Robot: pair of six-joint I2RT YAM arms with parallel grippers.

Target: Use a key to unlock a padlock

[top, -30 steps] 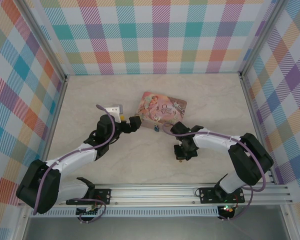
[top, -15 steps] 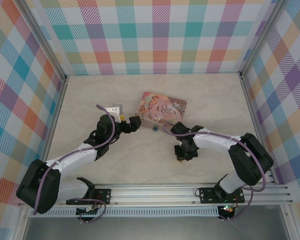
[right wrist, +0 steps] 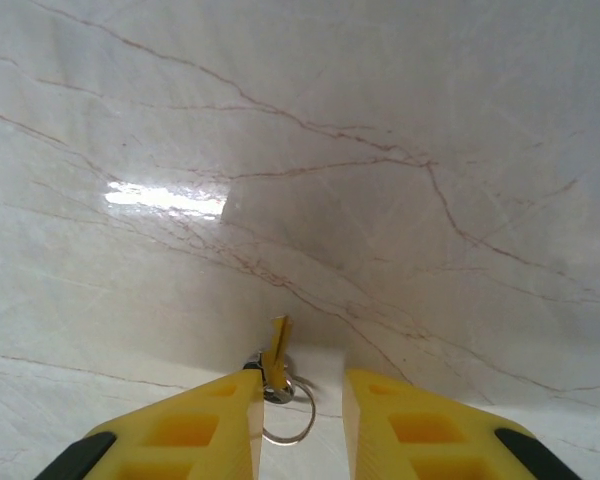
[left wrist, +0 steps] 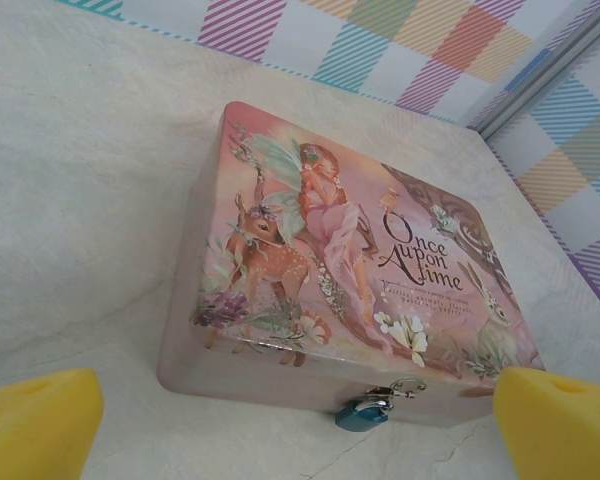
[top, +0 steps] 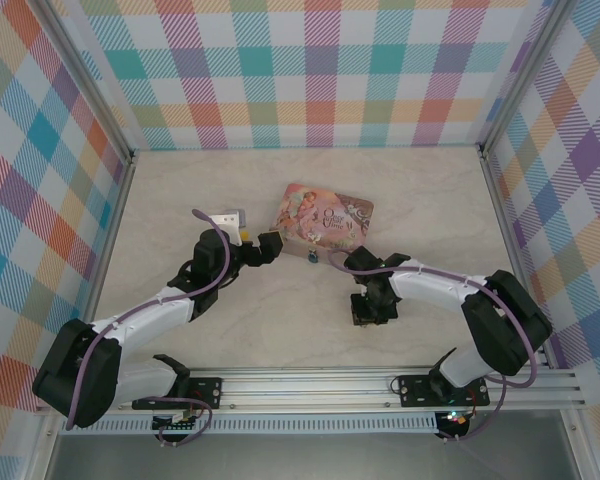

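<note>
Padlock, small and blue, hangs at the front edge of a pink tin on the marbled table. The left gripper faces it from just beside, jaws spread wide and holding nothing. Well apart from the tin, the right gripper points down with jaws slightly parted. The key and its ring sit between them, apparently against one finger.
</note>
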